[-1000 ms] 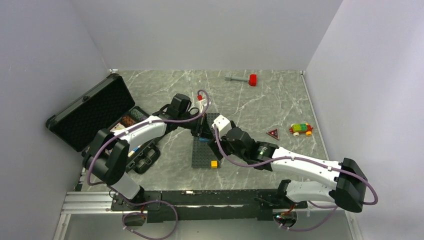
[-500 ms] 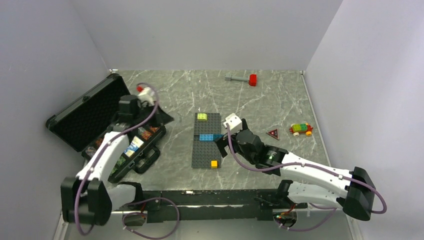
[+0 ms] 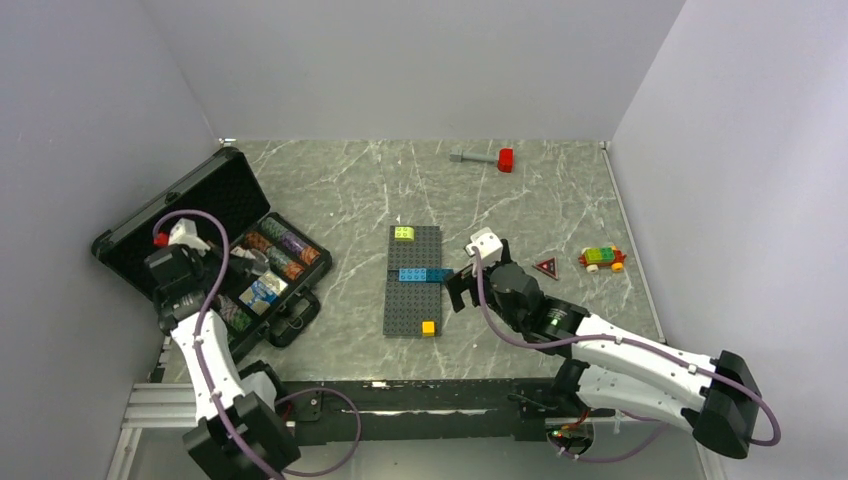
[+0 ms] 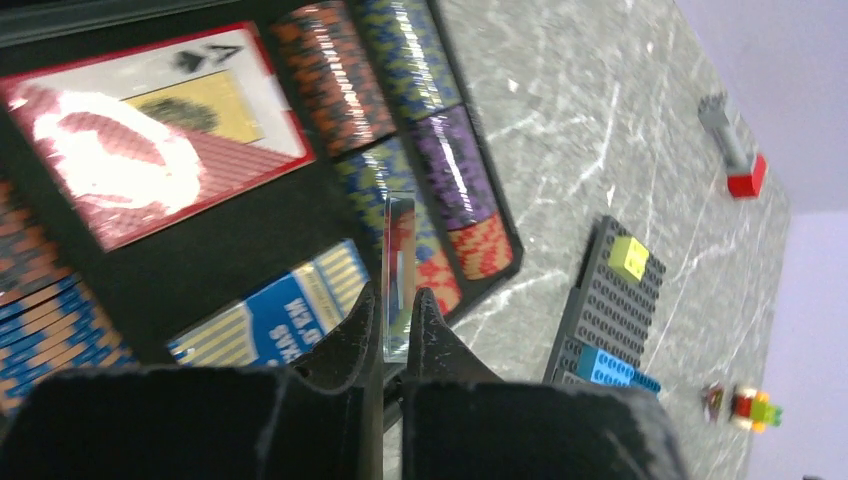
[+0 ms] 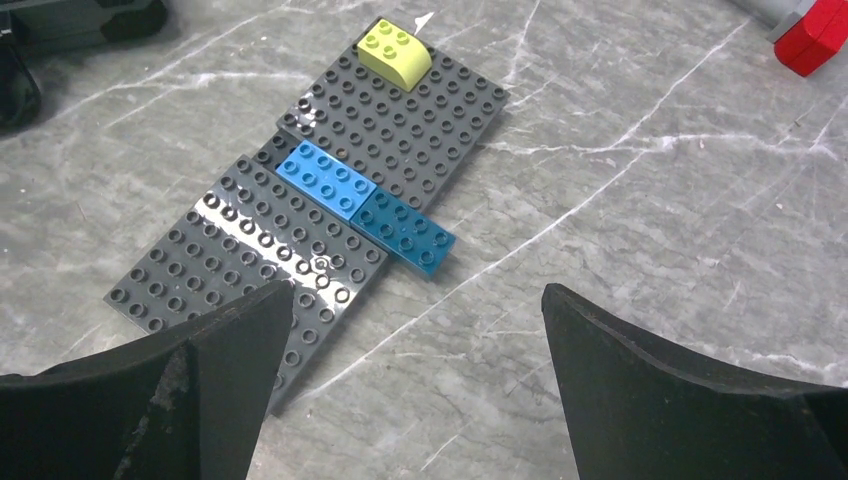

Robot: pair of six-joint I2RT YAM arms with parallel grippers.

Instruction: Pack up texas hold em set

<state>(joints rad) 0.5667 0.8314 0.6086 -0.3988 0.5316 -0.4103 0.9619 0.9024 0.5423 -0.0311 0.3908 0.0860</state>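
Note:
The black case lies open at the left, lid leaning back. In the left wrist view its foam tray holds rows of chips, a pink card pack and a blue-white card pack. My left gripper hangs over the tray, shut on a thin clear button seen edge-on above the chip rows. The red-triangle button lies on the table at the right. My right gripper is open and empty above bare table beside the baseplate.
A dark grey baseplate with lime, blue and yellow bricks lies mid-table; it also shows in the right wrist view. A small brick car sits right of the triangle button. A red-headed hammer lies at the back.
My left arm has swung from above the baseplate leftward to over the open case, carrying the button. My right arm has drawn back to the right, off the baseplate.

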